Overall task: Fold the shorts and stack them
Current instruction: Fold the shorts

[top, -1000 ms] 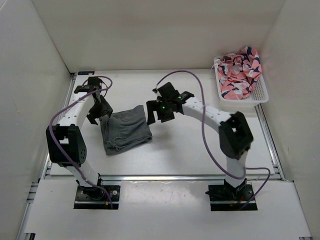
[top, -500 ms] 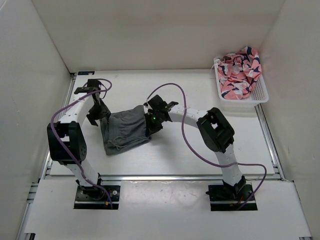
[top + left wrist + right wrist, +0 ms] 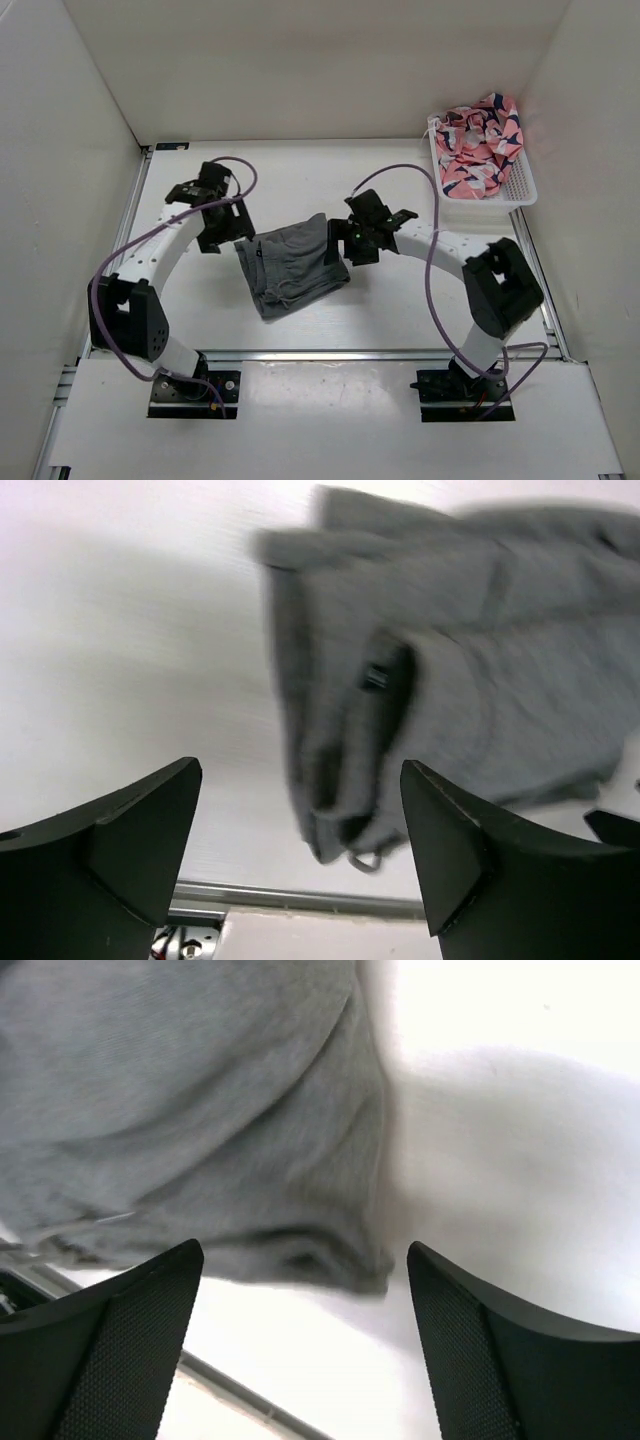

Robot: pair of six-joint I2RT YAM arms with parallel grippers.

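Folded, the shorts lie in the middle of the bench, drawstring end nearest the arm bases, the bundle slanting away toward the right. Flanking its far half, the left pincer and right pincer both gape, holding nothing (the right looks marginally closer to the cloth), each facing inward across the fabric.

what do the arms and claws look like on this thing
Both arms have white links, as on the left arm and right arm, with bulky black joints and black base plates. A purple cable loops along each. The left claw and right claw are black; their fingers are broad wedges with a fine dotted texture.
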